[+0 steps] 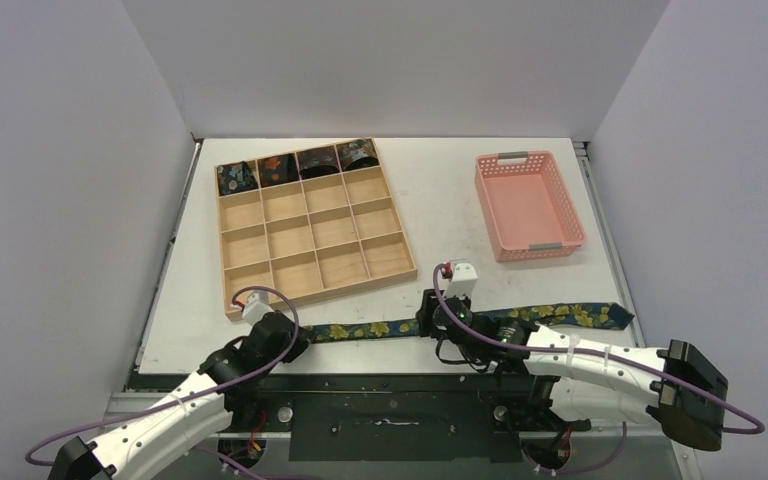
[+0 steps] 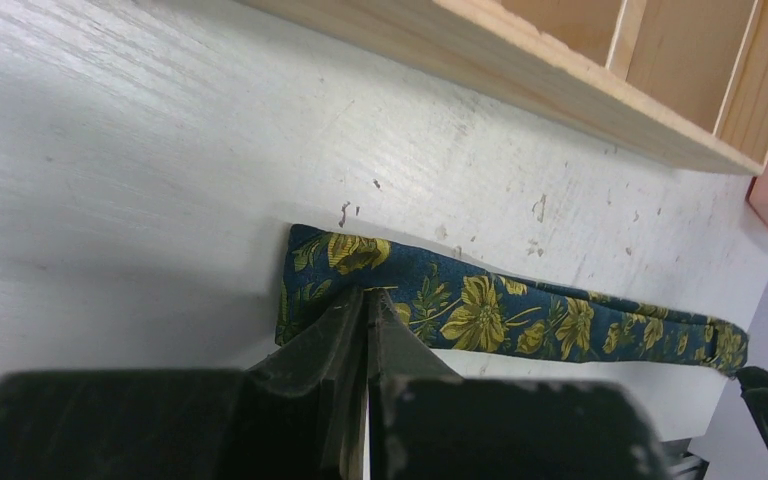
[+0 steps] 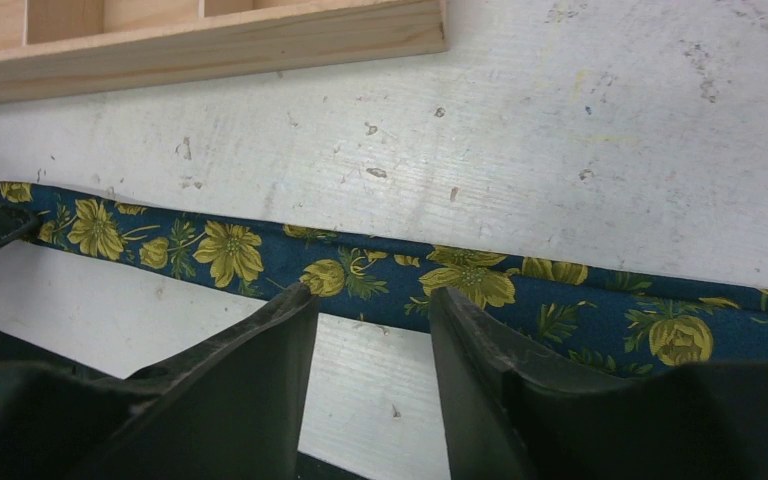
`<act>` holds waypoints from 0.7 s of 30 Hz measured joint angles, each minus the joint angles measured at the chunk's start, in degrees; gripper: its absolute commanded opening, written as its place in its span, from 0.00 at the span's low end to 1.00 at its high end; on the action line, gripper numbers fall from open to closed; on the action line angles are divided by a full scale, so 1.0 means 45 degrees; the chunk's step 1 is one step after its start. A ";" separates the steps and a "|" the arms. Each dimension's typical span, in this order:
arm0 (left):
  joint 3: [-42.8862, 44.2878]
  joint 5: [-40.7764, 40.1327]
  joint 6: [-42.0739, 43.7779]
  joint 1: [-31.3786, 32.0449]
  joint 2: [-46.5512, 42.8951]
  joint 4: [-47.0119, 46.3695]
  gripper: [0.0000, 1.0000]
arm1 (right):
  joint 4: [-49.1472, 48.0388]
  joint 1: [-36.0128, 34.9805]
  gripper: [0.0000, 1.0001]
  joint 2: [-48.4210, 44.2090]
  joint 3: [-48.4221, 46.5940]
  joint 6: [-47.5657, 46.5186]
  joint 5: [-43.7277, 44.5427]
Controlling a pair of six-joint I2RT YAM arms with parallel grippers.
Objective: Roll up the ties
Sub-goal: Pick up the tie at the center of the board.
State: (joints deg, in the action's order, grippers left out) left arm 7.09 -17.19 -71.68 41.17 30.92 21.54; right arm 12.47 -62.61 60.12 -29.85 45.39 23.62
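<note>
1. Currently the tie (image 1: 370, 328) lies flat along the near edge of the tabletop (image 1: 440, 200), its long axis running left to right.
2. My left hand (image 2: 367, 300) sits at its left end, fingers pressed together, apparently pinching the fabric.
3. My right hand (image 3: 372, 295) is low over the tie's mid-length, spread, with its fingertips at the tie's near edge.

Matt printed cloth tie (image 3: 380, 270), bare wood tray (image 3: 210, 50)
</note>
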 measured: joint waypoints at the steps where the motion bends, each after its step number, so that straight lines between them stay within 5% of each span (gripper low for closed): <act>1: -0.0063 -0.0121 -0.0155 -0.0010 -0.0073 -0.0044 0.00 | -0.0005 0.0000 0.50 -0.0170 0.0136 0.0087 0.0146; 11: -0.0248 -0.0437 -0.0330 -0.0029 -0.0078 -0.0461 0.00 | 0.0253 0.2069 0.43 0.0102 0.0976 0.1515 0.0573; 21: -0.0534 0.0753 0.0413 -0.0087 0.1297 -0.2856 0.00 | 0.0219 0.5469 0.56 -0.0209 0.2327 0.2506 -0.0442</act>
State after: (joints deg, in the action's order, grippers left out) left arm 4.69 -13.80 -69.82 40.77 36.75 8.69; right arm 13.45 -38.00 59.18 -19.38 56.66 21.63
